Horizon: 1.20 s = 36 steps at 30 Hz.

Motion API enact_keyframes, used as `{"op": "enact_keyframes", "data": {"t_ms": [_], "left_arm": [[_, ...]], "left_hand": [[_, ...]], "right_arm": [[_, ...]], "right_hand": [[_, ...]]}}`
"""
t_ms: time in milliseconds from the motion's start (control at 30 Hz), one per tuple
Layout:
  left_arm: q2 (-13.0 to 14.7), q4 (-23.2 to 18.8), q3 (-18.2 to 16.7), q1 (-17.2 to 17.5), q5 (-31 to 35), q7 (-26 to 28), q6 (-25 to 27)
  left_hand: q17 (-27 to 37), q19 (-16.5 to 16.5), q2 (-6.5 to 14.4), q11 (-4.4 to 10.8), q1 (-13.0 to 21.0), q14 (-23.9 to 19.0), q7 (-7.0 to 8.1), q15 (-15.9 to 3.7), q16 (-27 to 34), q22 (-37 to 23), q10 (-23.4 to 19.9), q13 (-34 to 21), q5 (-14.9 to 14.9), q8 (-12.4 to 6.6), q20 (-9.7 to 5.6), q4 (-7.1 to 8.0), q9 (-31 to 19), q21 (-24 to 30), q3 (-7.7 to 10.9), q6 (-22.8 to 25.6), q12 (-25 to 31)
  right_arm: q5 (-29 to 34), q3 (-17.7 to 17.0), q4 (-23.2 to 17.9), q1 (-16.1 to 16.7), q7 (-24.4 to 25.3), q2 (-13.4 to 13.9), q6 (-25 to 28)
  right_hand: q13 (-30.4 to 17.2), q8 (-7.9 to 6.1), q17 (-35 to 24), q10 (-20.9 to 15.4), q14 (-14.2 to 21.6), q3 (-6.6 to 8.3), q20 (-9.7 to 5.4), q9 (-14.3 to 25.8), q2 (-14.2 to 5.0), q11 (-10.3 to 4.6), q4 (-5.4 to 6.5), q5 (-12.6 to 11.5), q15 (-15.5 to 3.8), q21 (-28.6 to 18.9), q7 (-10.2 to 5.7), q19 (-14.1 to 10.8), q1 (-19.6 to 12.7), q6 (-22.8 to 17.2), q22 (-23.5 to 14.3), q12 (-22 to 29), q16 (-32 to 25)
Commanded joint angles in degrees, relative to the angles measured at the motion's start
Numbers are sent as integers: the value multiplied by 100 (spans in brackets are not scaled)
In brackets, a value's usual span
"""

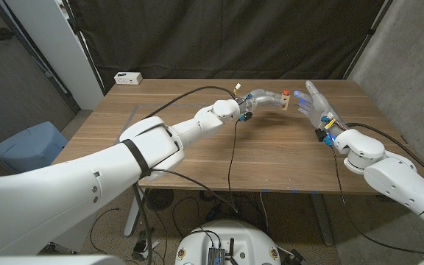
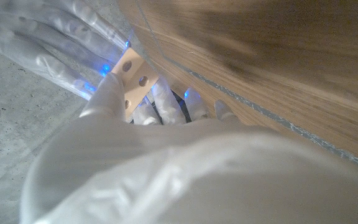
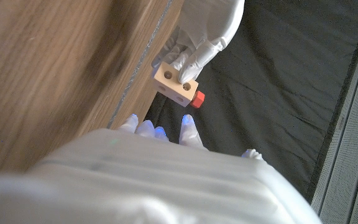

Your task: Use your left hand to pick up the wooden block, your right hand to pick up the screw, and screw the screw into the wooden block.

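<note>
The left hand (image 1: 265,98) held the wooden block (image 1: 286,100) above the worktop (image 1: 197,147), a red screw (image 3: 197,98) sitting in its side. The right hand (image 1: 313,103), fingers spread, held nothing just beside it.

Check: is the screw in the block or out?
In. The red screw sits in the wooden block, which the left hand holds; right hand open, apart.

Wooden table (image 1: 197,158), white box (image 1: 128,77) at its far left corner, black curtain (image 1: 227,37) behind, blue bin (image 1: 28,143) on floor
</note>
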<state>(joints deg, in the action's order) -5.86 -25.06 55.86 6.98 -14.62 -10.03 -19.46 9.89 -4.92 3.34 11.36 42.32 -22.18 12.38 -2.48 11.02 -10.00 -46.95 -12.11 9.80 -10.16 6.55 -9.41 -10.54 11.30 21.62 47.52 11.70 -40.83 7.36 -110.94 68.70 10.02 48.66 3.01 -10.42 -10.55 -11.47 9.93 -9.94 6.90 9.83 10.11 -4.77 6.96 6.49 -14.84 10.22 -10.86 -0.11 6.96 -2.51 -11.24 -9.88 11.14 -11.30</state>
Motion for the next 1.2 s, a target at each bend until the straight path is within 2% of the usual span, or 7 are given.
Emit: {"op": "enact_keyframes", "data": {"t_ms": [33, 667, 1200], "left_arm": [[32, 0, -30, 71, 52, -98, -327], [85, 0, -107, 152, 72, -199, -633], [120, 0, -154, 176, 67, -269, -710]], "left_hand": [[13, -44, 13, -3, -34, -72, 50, -403, 13, -25, -10, -10, 44, -69, 23, 71, -16, 6, 56, 179, 14], [12, -46, 13, 1, -35, -66, 51, -405, 11, -25, -10, -11, 45, -63, 27, 72, -15, 6, 54, 169, 13], [11, -47, 16, 1, -32, -72, 51, -402, 12, -25, -11, -11, 46, -62, 29, 71, -15, 6, 56, 167, 14]], "right_arm": [[-11, 105, 255, -179, -202, -72, -130], [68, 301, 314, -350, -284, -148, -245], [155, 345, 96, -298, -197, -97, -216]], "right_hand": [[-13, 34, -16, 832, -1149, -13, 37, 0, -3, -16, 38, -37, -6, -25, -5, 13, -3, 45, -9, -3, -27], [-13, 20, -19, 837, -1157, -27, 34, 0, 9, -20, 46, -37, -3, -22, -24, 24, 8, 48, -10, -3, -26], [-13, 7, -18, 824, -1145, -27, 31, 0, 2, -15, 49, -41, -9, -25, -32, 19, 5, 31, -10, 2, -30]]}}
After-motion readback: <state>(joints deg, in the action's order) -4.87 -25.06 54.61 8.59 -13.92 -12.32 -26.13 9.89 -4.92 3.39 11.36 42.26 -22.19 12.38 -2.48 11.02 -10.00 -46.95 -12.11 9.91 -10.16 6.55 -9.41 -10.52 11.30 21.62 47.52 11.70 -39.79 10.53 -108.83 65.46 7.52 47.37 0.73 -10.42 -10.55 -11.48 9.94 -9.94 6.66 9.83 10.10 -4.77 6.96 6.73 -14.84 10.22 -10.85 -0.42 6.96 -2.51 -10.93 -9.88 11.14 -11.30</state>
